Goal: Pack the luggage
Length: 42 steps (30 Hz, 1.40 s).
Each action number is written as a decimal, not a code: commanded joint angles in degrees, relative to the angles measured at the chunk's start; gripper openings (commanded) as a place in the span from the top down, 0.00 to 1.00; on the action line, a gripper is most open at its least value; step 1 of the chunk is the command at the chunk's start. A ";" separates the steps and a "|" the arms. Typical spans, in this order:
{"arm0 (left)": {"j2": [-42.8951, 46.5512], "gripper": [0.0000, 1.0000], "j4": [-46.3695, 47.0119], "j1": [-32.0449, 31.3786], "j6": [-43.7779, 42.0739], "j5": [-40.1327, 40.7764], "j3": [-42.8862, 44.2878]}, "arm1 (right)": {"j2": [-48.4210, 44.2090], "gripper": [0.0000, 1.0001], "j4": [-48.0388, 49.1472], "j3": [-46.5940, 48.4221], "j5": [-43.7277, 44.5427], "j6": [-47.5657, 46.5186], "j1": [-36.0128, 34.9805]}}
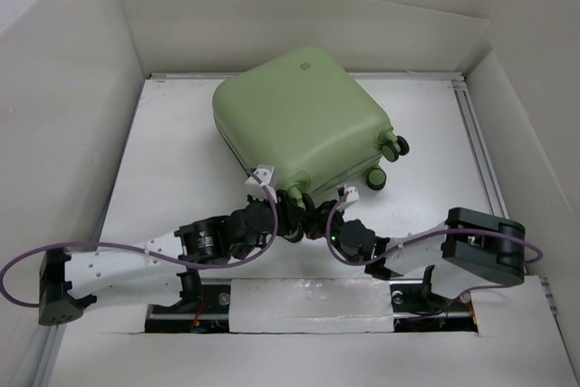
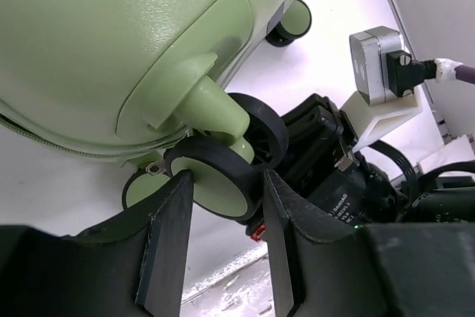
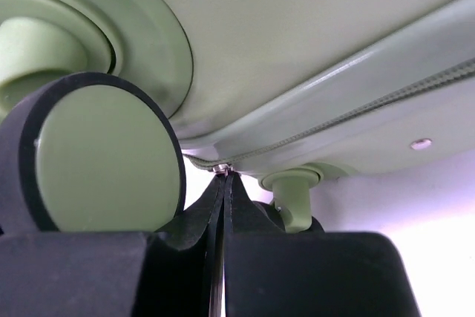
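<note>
- White walls (image 1: 72, 88) box in a white table (image 1: 181, 133), and metal rails run along its right and near edges.
- From above, we see the luggage (image 1: 290, 120) lying closed at the middle back of the table. It is turned at an angle, with two wheels (image 1: 391, 145) on its right.
- Both arms reach in to its near corner, the left gripper (image 1: 283, 215) just beside the right gripper (image 1: 319, 217).
- From the left wrist, we see the left gripper (image 2: 225, 183) partly closed around a wheel (image 2: 211, 165). Both fingers (image 2: 167, 235) look to touch its black rim.
- The luggage (image 2: 111, 35) fills the upper left, with bare table (image 2: 334, 20) behind it and the right wrist (image 2: 334, 161) close by.
- From the right wrist, we see the right gripper (image 3: 223, 183) pressed fully together. Its tips meet the zipper pull (image 3: 218, 169), but we cannot tell whether they pinch it.
- The luggage (image 3: 312, 27) hangs overhead, with a large wheel (image 3: 104, 157) at left and the zipper (image 3: 356, 113) running off to the right.
- Bright pale background (image 3: 415, 198) shows at lower right.
</note>
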State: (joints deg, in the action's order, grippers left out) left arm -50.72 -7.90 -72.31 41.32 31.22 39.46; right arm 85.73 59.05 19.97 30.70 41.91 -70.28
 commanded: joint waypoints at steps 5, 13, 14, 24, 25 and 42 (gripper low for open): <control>-10.70 0.71 13.41 1.91 -3.35 -3.70 4.83 | -10.12 1.00 -3.67 -6.49 1.72 3.08 -2.40; -29.06 0.83 26.09 9.30 -4.49 -19.00 16.06 | -45.07 1.00 -31.67 -8.72 0.16 -1.39 6.55; -33.26 0.84 26.79 9.30 -4.49 -20.40 21.22 | -47.56 1.00 -33.54 -8.72 0.15 -2.35 9.87; -26.14 0.78 24.95 9.30 -5.11 -20.15 21.73 | -47.34 1.00 -28.13 -16.27 -10.30 0.72 17.81; -23.92 0.73 24.95 9.30 -4.15 -20.15 17.18 | -45.67 1.00 -27.07 -16.27 -11.00 0.72 17.81; -15.29 0.61 23.72 8.42 -4.85 -22.25 5.36 | -47.31 0.64 -39.45 -15.12 4.09 4.85 11.66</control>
State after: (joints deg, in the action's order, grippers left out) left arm -67.11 13.04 -63.59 37.60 10.85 44.60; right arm 41.89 24.25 4.86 28.69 44.84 -58.22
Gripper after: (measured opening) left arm 0.391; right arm 0.339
